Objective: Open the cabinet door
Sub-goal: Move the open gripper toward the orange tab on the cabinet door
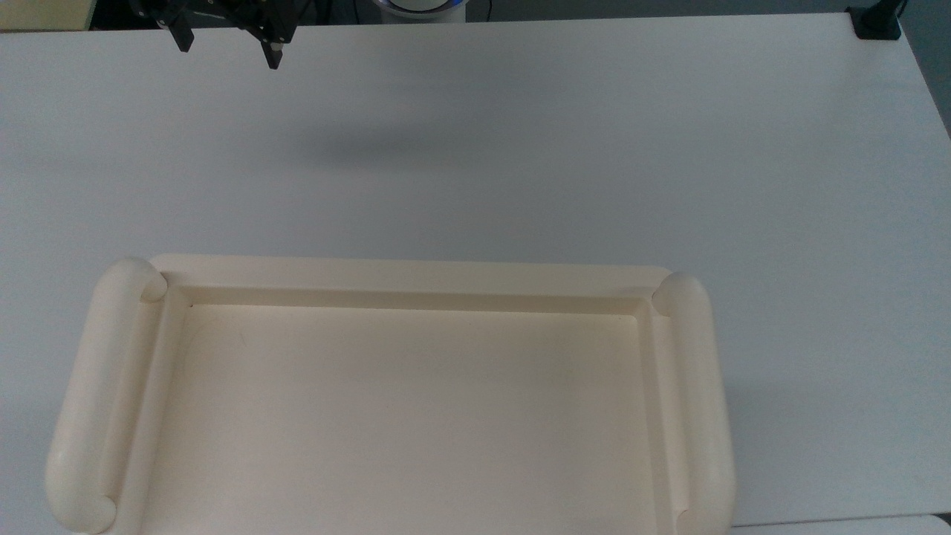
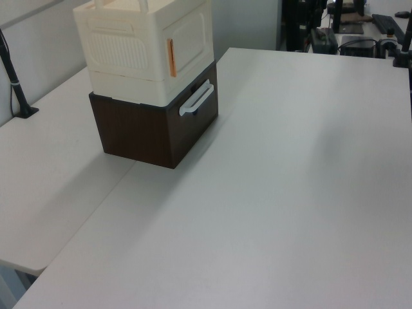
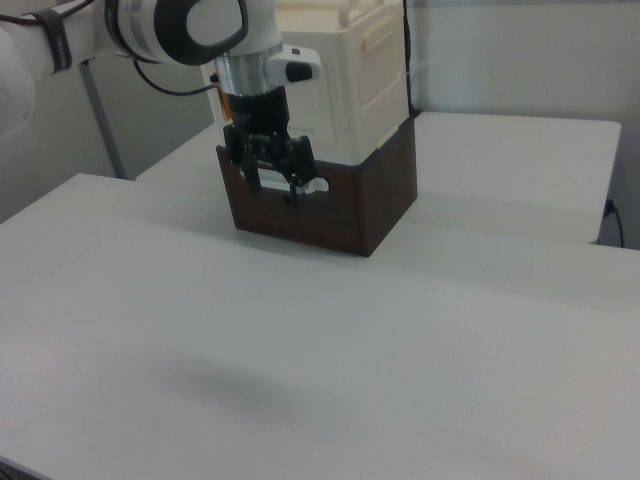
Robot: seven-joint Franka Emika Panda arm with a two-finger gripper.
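The cream cabinet (image 2: 138, 48) stands on a dark brown drawer unit (image 2: 154, 129) at the table's far left in the left view. Its door (image 2: 191, 40), a recessed panel with an orange strip along one edge, lies flush and shut. In the top view the cabinet's tray-like top (image 1: 401, 401) spreads over the lower half, with tube rails on both short sides. My gripper (image 1: 226, 48) hangs open at the top view's upper left, well away from the cabinet. In the right view my gripper (image 3: 275, 193) hovers above the table in front of the drawer unit, holding nothing.
The drawer unit has a white bar handle (image 2: 196, 98) below the door. A black clamp (image 1: 875, 22) sits at the table's corner in the top view's upper right. The white table (image 2: 290, 193) spreads wide between my gripper and the cabinet.
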